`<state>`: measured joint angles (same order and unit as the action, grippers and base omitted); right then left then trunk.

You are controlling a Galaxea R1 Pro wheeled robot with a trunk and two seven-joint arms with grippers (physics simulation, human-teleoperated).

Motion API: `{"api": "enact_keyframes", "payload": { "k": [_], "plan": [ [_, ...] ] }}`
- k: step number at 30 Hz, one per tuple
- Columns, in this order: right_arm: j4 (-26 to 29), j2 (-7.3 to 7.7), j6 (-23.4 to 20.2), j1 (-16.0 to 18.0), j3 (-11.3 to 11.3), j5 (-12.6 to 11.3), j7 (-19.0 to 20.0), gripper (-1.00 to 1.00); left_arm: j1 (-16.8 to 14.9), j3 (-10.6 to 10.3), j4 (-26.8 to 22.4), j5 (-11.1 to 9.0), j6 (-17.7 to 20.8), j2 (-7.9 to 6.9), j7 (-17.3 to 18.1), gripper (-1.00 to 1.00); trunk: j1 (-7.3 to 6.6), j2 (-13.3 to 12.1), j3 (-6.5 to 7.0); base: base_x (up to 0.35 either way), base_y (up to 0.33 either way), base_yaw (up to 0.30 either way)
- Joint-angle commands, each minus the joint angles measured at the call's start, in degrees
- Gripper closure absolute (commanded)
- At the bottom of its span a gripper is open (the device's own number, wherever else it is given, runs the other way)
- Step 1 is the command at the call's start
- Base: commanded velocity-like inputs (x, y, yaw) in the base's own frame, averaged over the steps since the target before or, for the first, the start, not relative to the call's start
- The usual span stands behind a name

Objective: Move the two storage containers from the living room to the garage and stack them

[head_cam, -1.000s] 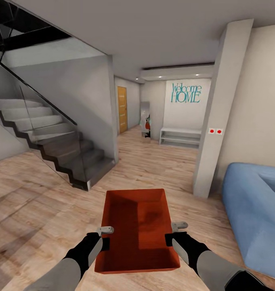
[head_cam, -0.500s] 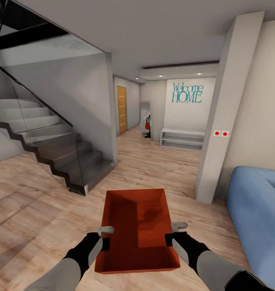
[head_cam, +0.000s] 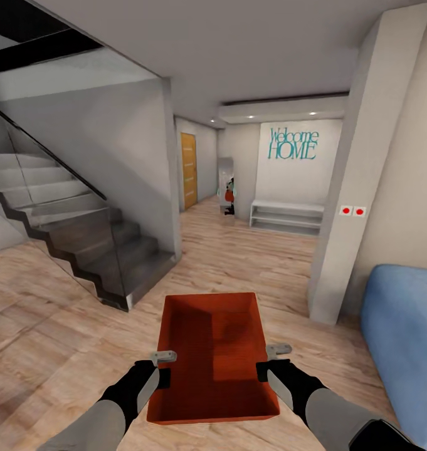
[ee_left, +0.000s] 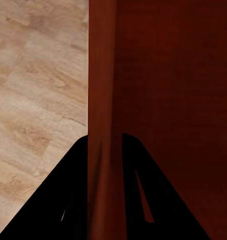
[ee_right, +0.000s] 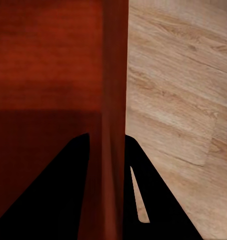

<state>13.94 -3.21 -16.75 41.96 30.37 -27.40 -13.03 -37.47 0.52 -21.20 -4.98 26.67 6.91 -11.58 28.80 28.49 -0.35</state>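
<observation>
Your two arms show light grey forearm shells that narrow into matte black wrist sections — smooth, no cables or markings visible. Each ends in pale grey metal fingers: left gripper (head_cam: 165, 366), right gripper (head_cam: 271, 360). In your wrist views the fingers (ee_left: 73, 195) read as plain black wedges — tapering.

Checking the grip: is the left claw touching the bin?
Touching. The left wrist view shows the left claw with a finger on each side of the bin wall.

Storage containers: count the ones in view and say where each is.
1. The storage container is carried over the wood floor, the left claw clamped on one side wall and the right claw on the other. The second may be out of frame.
</observation>
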Motion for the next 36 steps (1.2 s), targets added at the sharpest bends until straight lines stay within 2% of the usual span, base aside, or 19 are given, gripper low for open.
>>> {"api": "enact_keyframes", "payload": {
  "k": [1,16,29,36],
  "plan": [
    [0.65,0.04,1.72,0.06,1.10,-0.58,-0.33,1.00,0.03,-0.43,0.62,0.85,0.49,-1.23,-1.09,1.00,0.05,0.05,-0.03,0.323,0.000,0.000],
    [0.65,-0.02,1.72,0.06,1.10,-0.58,-0.33,1.00,0.03,-0.40,0.63,0.85,0.47,-1.20,-1.08,1.00,0.05,0.05,-0.03,0.323,0.000,-0.001],
    [0.65,-0.05,1.72,0.06,1.10,-0.55,-0.33,1.00,0.03,-0.42,0.63,0.85,0.49,-1.20,-1.08,1.00,0.05,0.05,-0.03,0.322,0.000,-0.156],
    [0.65,-0.04,1.72,0.06,1.10,-0.55,-0.33,1.00,0.03,-0.43,0.63,0.85,0.49,-1.20,-1.08,1.00,0.05,0.05,-0.03,0.322,0.000,-0.025]
  ]
}}
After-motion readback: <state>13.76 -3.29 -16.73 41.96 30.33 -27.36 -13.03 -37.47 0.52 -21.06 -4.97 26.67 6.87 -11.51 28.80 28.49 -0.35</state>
